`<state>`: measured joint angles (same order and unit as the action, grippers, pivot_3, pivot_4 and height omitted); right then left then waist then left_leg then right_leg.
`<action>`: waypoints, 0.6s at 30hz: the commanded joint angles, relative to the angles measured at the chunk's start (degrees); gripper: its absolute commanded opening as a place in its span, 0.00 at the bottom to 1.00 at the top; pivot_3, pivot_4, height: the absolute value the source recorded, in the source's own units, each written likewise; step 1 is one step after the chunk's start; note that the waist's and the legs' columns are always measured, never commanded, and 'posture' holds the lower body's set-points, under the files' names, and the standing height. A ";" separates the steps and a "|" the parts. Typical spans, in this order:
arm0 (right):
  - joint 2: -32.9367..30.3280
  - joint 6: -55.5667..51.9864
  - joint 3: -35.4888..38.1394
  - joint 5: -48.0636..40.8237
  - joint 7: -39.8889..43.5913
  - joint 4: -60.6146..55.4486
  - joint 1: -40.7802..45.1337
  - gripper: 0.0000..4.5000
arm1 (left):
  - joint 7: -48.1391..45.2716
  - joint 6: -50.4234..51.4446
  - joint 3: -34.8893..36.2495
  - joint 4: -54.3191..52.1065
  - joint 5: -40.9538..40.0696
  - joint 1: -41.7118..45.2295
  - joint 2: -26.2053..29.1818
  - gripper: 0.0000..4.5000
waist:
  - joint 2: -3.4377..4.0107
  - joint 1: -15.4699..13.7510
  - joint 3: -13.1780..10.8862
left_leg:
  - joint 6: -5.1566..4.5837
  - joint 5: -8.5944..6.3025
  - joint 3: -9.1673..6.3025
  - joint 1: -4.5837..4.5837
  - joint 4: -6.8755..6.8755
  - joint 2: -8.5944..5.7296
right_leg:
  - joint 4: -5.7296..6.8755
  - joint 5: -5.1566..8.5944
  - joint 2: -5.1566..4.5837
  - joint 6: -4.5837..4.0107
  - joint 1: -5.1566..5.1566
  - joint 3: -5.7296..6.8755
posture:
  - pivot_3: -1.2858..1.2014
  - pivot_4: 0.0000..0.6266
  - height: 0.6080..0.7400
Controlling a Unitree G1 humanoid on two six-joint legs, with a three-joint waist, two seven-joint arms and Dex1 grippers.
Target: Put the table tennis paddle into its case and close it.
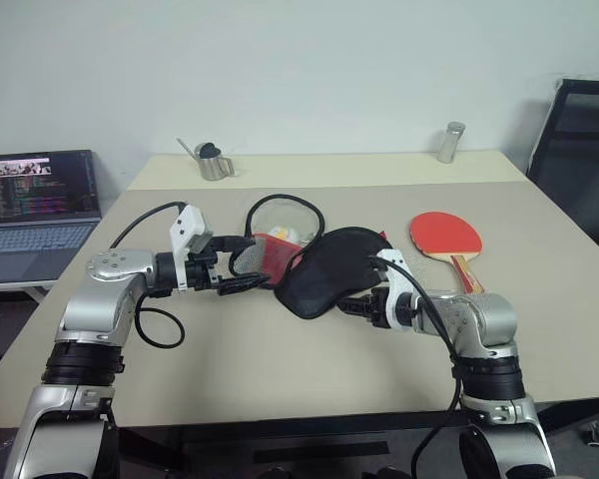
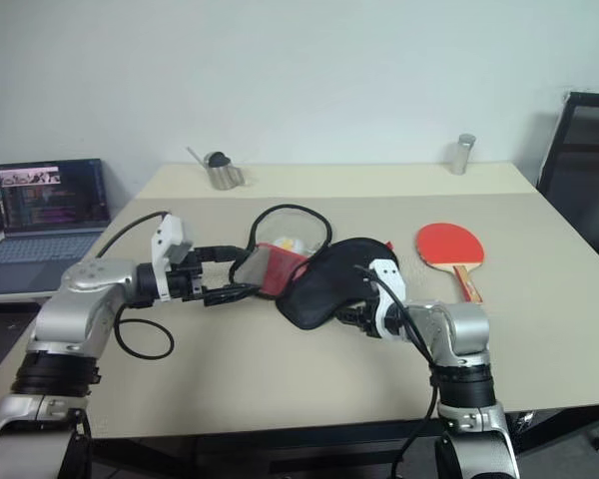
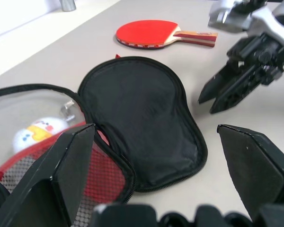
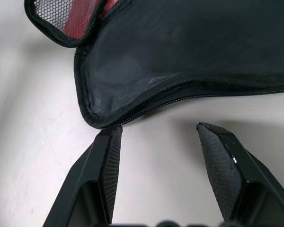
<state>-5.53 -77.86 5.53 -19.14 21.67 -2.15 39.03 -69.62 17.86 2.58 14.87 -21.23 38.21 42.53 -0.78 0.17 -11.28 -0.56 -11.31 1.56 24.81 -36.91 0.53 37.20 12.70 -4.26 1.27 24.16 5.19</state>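
Your case (image 1: 324, 269) lies unzipped mid-frame on the desk (image 1: 280, 369), the paddle (image 1: 444, 238) resting apart at its right. Your left hand (image 1: 242, 267) gapes wide at the case's red flap, holding nothing. Your right hand (image 4: 158, 137) is parted and empty at the black flap's zipper edge.

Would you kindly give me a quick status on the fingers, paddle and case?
Left gripper open, holding nothing. Right gripper open at the case edge. Case unzipped, spread open. Paddle on table, outside case. Nothing blocking.
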 commanded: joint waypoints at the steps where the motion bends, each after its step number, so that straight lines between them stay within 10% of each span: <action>1: 1.81 3.00 -0.17 -1.05 -0.86 1.42 2.35 0.61 | -0.34 -1.11 0.99 -0.85 0.03 0.92 0.90 1.00 | 0.00 0.03 0.00 | 0.00 0.00 0.00 0.00 0.00 0.02 | 0.00 0.00 0.02 0.00 0.01 -0.01 | 0.52 0.24 1.00; 18: 8.03 10.26 -2.06 -0.36 -5.26 7.47 3.89 0.54 | -0.01 -0.85 1.46 -1.93 -0.39 -0.11 1.80 1.00 | 0.00 0.31 0.00 | 0.01 -0.01 0.03 0.00 0.00 0.12 | -0.02 -0.05 0.13 -0.09 0.03 -0.05 | 0.52 0.24 1.00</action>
<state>2.35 -68.97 3.70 -19.17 16.74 6.78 43.13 -69.46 17.41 2.60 14.99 -21.22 37.56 43.18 -0.79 0.48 -11.28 -0.54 -11.32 1.59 24.81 -36.91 0.66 37.18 12.65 -4.13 1.18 24.19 5.14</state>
